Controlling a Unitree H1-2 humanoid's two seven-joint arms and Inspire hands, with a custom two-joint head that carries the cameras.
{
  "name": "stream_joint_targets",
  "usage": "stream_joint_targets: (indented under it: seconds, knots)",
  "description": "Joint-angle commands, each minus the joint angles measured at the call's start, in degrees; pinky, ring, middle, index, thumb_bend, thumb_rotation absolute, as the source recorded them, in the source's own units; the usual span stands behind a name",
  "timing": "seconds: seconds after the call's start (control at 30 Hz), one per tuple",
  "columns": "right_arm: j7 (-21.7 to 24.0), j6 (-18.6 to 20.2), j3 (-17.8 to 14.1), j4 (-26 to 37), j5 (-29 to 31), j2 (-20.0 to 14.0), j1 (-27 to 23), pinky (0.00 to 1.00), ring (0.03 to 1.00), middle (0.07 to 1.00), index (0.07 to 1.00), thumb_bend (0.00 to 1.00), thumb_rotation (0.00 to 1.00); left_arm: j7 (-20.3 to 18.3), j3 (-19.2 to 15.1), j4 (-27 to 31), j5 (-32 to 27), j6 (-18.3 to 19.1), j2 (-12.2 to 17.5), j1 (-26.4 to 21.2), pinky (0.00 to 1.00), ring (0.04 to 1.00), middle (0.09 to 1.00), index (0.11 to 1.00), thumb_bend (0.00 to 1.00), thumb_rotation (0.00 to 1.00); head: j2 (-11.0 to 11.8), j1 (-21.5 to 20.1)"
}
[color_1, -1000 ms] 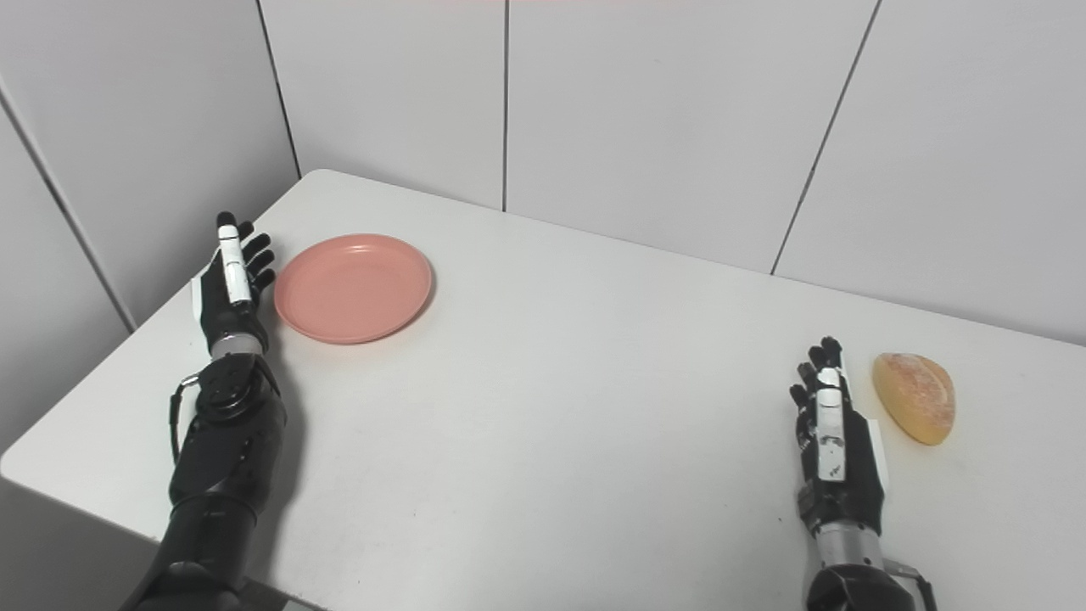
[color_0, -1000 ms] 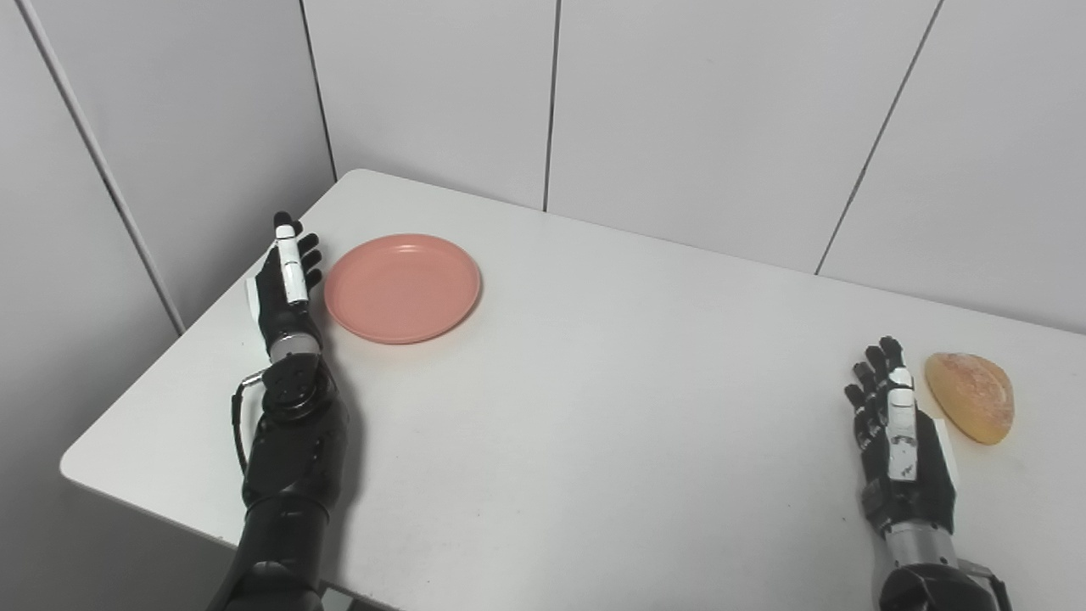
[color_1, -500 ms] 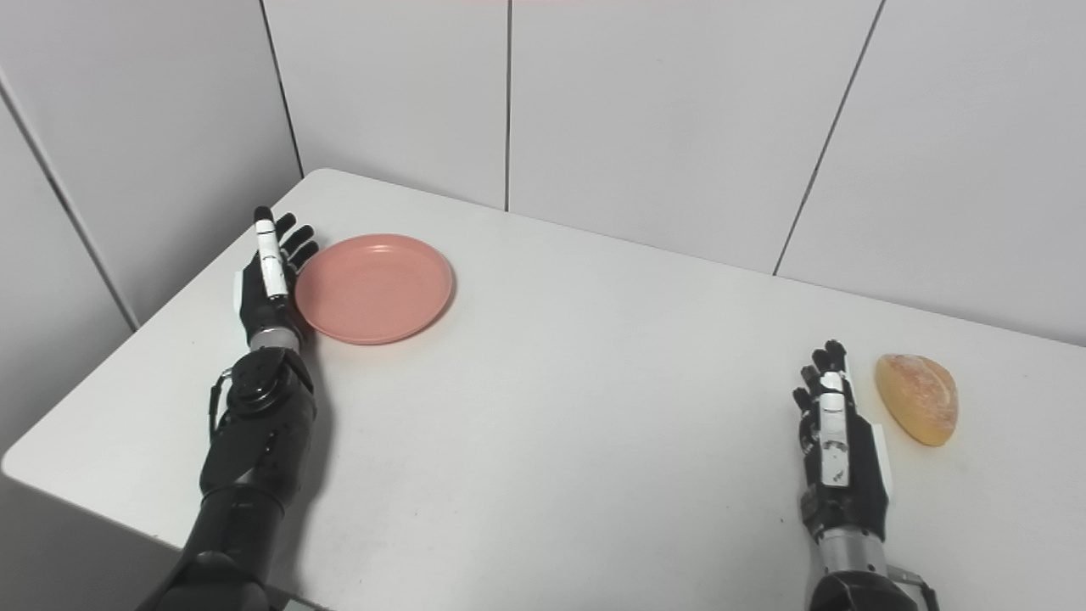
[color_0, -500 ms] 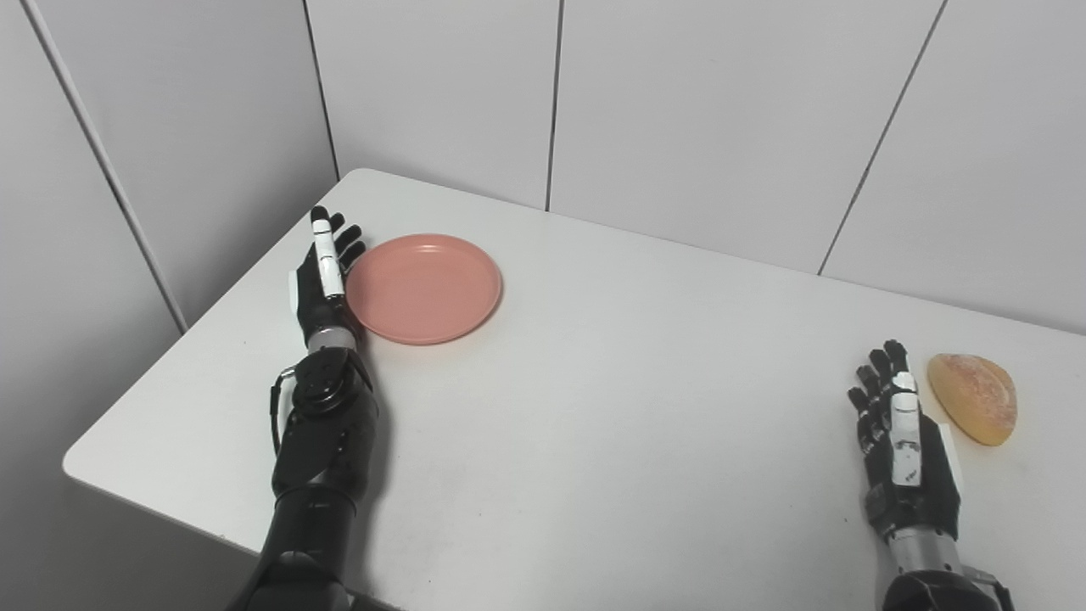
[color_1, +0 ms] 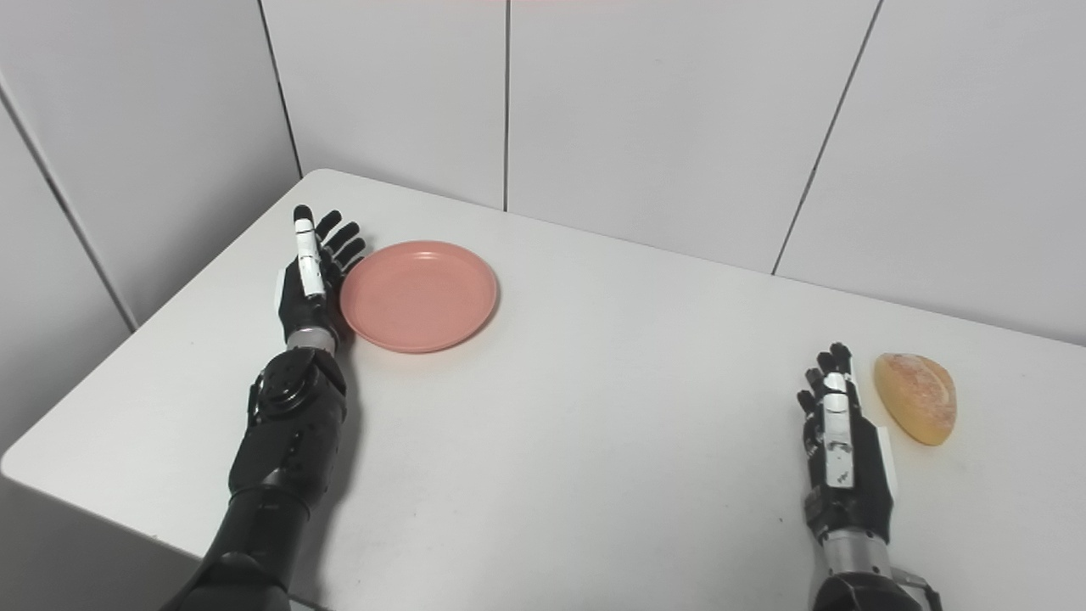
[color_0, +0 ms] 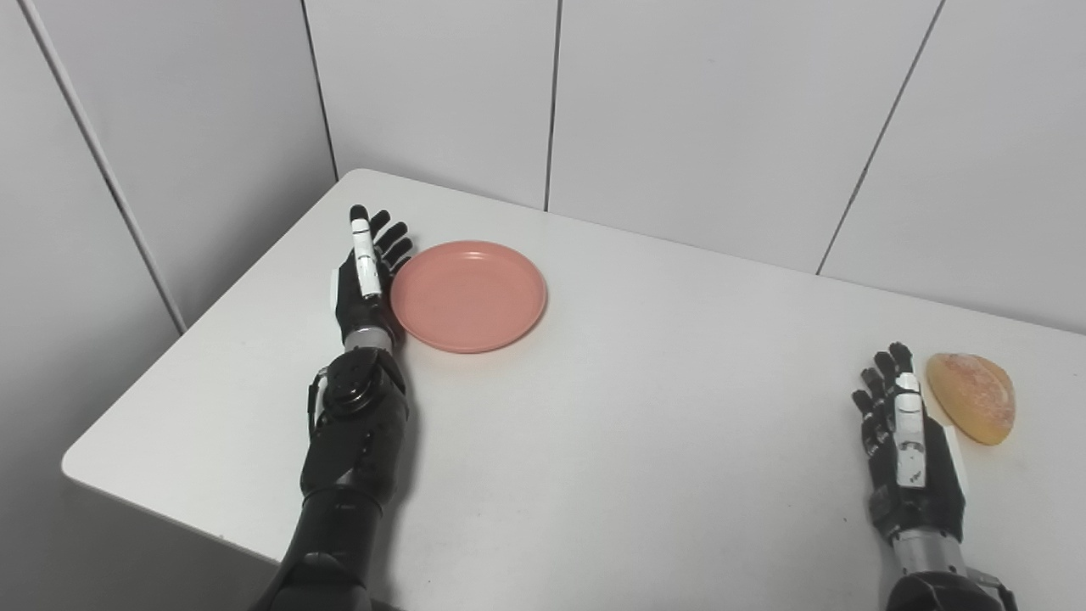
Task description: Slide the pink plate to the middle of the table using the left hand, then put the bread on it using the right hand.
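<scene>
Pink plate (color_0: 468,295) against the left robot hand's (color_0: 363,287) palm side

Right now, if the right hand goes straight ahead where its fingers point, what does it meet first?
Probably nothing: the right hand points toward the far table edge and wall. The bread lies just beside that line, though depth is unclear.

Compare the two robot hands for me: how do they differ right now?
The left robot hand is pressed edge-on against the pink plate's rim; the right robot hand sits beside the bread, apart from it. The left is at the table's far left, the right at the near right. Both are open, fingers extended, holding nothing.
</scene>
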State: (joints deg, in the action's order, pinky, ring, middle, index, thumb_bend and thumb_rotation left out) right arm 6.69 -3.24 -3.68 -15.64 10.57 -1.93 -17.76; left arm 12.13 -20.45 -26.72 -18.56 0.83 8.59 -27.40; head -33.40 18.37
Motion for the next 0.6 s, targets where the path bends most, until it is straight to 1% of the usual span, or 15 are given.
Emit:
stream_joint_targets:
  seconds: [0.0, 0.07, 0.13, 0.2, 0.3, 0.37, 0.47, 0.57]
  knots:
    - [-0.1, -1.2, -0.3, 1.3, 0.2, 0.0, -1.1, 1.00, 1.000, 1.000, 1.000, 0.79, 0.90, -1.7, 1.5, 1.1, 0.6, 0.9, -0.8, -1.8, 0.81, 0.814, 0.795, 0.799, 0.62, 1.00, 0.0, 0.1]
    - [-0.1, -1.0, -0.3, 1.1, 0.3, 0.1, -1.3, 1.00, 1.000, 1.000, 1.000, 0.79, 0.90, -2.6, 2.7, 1.2, 0.8, 1.2, -0.9, -1.7, 0.81, 0.815, 0.797, 0.797, 0.61, 1.00, 0.0, 0.0]
    - [-0.2, -0.5, -0.3, 0.9, 0.4, 0.2, -1.5, 1.00, 1.000, 1.000, 1.000, 0.79, 0.89, -3.2, 3.5, 1.7, 0.6, 1.8, -1.5, -1.5, 0.79, 0.810, 0.793, 0.789, 0.61, 1.00, 0.0, 0.0]
    - [-0.4, -0.2, -0.3, 0.7, 0.3, 0.4, -1.7, 1.00, 1.000, 1.000, 1.000, 0.80, 0.89, -3.4, 4.3, 2.0, 0.5, 2.2, -1.9, -1.4, 0.79, 0.812, 0.794, 0.787, 0.62, 1.00, 0.1, -0.2]
    - [-0.6, -0.8, -0.1, 0.1, -0.2, 0.4, -1.9, 1.00, 1.000, 1.000, 1.000, 0.81, 0.90, -3.6, 6.2, 2.4, 1.8, 2.6, -2.8, -1.0, 0.81, 0.814, 0.792, 0.783, 0.63, 1.00, 0.1, -0.2]
    - [-0.9, -1.0, -0.2, -0.2, -0.2, 0.6, -2.1, 1.00, 1.000, 1.000, 1.000, 0.80, 0.89, -4.2, 7.2, 2.9, 2.1, 3.2, -3.3, -0.8, 0.79, 0.802, 0.783, 0.775, 0.63, 1.00, 0.1, -0.7]
    - [-1.2, -1.0, -0.2, -0.3, -0.3, 0.8, -2.2, 1.00, 1.000, 1.000, 1.000, 0.81, 0.89, -5.0, 9.1, 3.4, 3.4, 3.9, -3.5, -0.3, 0.79, 0.808, 0.796, 0.791, 0.62, 1.00, 0.1, -1.0]
    - [-1.0, -1.4, 0.0, -0.4, -0.3, 0.7, -2.3, 1.00, 1.000, 1.000, 1.000, 0.81, 0.89, -5.5, 9.6, 3.7, 3.0, 4.4, -4.2, -0.2, 0.79, 0.824, 0.810, 0.803, 0.62, 1.00, -0.1, -1.5]
